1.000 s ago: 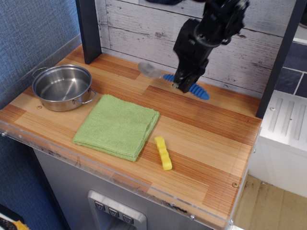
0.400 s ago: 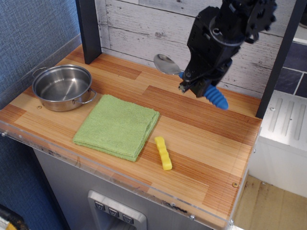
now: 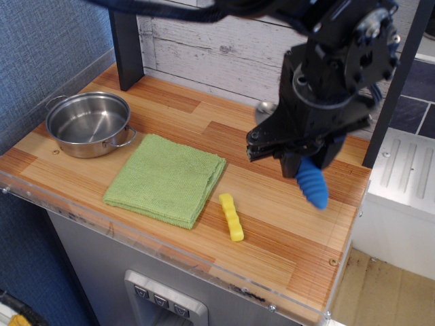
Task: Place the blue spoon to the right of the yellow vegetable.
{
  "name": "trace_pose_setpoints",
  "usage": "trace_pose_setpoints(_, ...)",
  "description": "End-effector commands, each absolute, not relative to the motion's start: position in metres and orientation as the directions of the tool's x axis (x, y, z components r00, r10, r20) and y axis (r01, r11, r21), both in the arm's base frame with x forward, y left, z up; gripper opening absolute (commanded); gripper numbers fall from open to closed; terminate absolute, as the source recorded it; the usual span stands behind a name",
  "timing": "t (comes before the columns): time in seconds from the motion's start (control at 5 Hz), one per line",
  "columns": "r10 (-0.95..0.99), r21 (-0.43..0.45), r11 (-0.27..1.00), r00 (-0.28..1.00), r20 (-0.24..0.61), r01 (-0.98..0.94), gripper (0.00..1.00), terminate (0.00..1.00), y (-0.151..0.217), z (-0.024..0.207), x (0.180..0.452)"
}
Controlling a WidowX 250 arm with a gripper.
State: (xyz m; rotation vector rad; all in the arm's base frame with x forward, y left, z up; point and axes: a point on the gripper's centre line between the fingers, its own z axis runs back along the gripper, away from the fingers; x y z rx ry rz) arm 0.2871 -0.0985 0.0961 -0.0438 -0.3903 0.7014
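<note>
The blue spoon (image 3: 312,184) hangs in my gripper (image 3: 289,157) above the right half of the wooden table. Its ribbed blue handle points down and to the right. Its silver bowl (image 3: 265,109) peeks out behind the gripper at the upper left. The gripper is shut on the spoon's handle and hides most of it. The yellow vegetable (image 3: 231,216) lies on the table near the front edge, below and left of the gripper, just right of the green cloth.
A folded green cloth (image 3: 166,178) lies at the table's middle left. A steel pot (image 3: 88,123) stands at the far left. A dark post (image 3: 126,42) stands at the back left and another at the right edge (image 3: 391,88). A white plank wall runs behind.
My gripper has lifted the spoon off the back of the table and carried it forward and to the right. The handle now tilts downward. The yellow vegetable, cloth and pot have not moved.
</note>
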Motion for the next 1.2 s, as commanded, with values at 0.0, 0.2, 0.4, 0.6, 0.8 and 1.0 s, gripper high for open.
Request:
trace_pose_setpoints(0.0, 0.315, -0.042, 0.945, 0.869, 0.382, -0.325, 0.0, 0.0, -0.1, 0.097, 0.278)
trace_pose_setpoints(0.2, 0.237, 0.001, 0.966, 0.891, 0.386, -0.257, 0.0, 0.0, -0.095, 0.087, 0.281)
trace_pose_setpoints(0.4, 0.172, 0.043, 0.977, 0.9, 0.4, -0.207, 0.0, 0.0, -0.089, 0.076, 0.286)
trace_pose_setpoints(0.6, 0.182, 0.032, 0.977, 0.906, 0.382, -0.21, 0.0, 0.0, -0.077, 0.059, 0.281)
trace_pose_setpoints(0.8, 0.174, 0.031, 0.98, 0.918, 0.357, -0.198, 0.0, 0.0, -0.078, 0.045, 0.279)
trace_pose_setpoints(1.0, 0.166, 0.024, 0.982, 0.926, 0.338, -0.185, 0.0, 0.0, -0.08, 0.036, 0.28)
